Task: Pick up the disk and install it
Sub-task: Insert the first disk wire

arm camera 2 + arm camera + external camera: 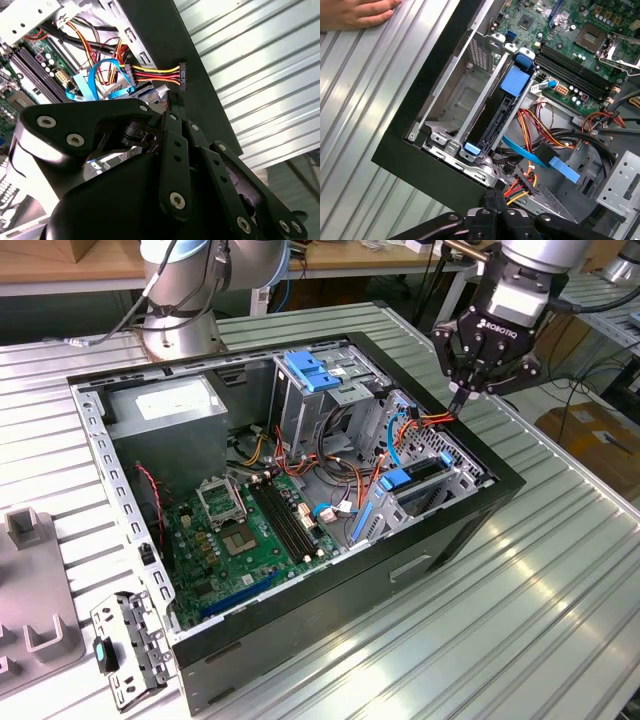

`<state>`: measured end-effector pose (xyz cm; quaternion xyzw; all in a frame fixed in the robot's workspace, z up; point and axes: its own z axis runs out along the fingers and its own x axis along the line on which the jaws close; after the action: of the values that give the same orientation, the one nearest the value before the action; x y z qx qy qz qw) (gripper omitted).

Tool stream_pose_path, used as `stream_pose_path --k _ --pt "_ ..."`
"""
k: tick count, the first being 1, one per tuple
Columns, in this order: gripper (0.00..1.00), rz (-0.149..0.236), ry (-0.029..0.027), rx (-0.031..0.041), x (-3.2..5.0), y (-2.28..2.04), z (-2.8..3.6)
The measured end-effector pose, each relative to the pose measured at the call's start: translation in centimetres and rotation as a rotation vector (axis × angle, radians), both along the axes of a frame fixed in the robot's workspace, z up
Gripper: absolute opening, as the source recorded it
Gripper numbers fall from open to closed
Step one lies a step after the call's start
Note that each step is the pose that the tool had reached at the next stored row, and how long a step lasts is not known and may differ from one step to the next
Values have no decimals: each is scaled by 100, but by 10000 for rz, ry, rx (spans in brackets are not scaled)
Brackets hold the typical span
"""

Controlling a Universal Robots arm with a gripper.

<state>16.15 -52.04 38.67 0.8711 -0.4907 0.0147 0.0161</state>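
**Op:** Where was the disk at that point?

**Eng:** Your disk sat on edge in the corner bay, in its blue carrier, just inside the case wall. I couldn't tell if it was fully home.

**Op:** Gripper?

**Eng:** Your gripper had its fingers pressed together with nothing visible between them. The tips hung over the case's black rim, off to the side of the disk, nearly touching the black power connector.

**Op:** Risks?

**Eng:** Mainly a snag. The connector looked loose, and its yellow and red wires arched beside the disk. If you'd dropped the tips there, you could have hooked the wires and dragged the connector, or jammed it against the carrier. Pushing off-centre on the tab could also have cocked the disk in its rails.

**Op:** Anything else in the way?

**Eng:** The flat blue data cable lay just beside the disk, on the side away from the case wall, and was also catchable. The motherboard was beyond that, clear of your tips. A hand rested on the table outside the case, well apart from the disk. You'd have wanted it off before any wide swing.
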Motion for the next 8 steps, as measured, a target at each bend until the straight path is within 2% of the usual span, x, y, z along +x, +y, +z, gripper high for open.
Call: stream_pose_path --k 5,8 --pt "11 1002 1 -2 10 0 -15" --pt "11 1343 0 -13 69 0 -36"
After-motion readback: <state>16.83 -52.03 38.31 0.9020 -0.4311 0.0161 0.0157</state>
